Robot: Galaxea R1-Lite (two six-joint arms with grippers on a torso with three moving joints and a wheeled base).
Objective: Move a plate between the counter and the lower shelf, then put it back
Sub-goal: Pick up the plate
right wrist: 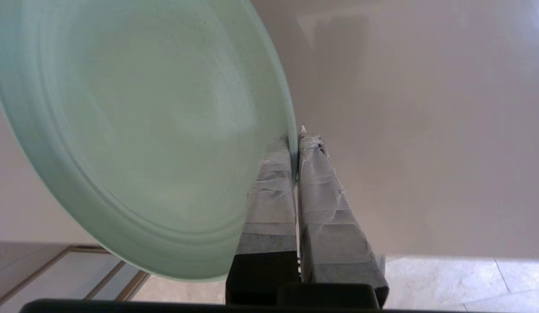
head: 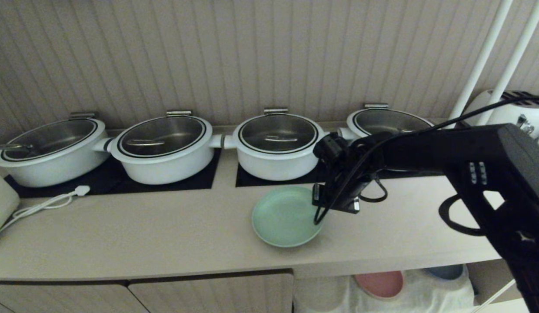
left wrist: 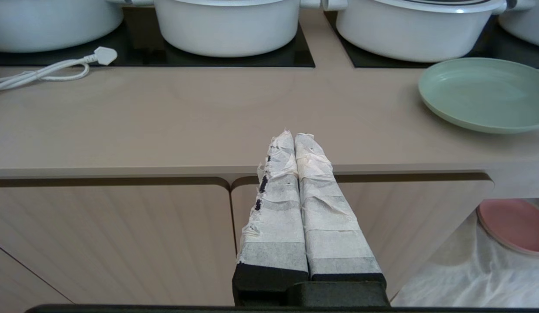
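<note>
The right gripper is pinched tight on the rim of the plate, one finger inside and one outside, a hold that suits lifting a shallow dish by its edge. The plate is held just over the bench, above the lower shelf. The left gripper is closed, empty and parked.

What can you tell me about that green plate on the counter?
The plate is round, shallow and mint green, with a matte, faintly speckled surface, a low raised rim and nothing on it. It is held just above the beige counter, just in front of a white pot. The right tool is shut on its rim, one taped finger inside and one outside. It is tipped, not lying flat.
</note>
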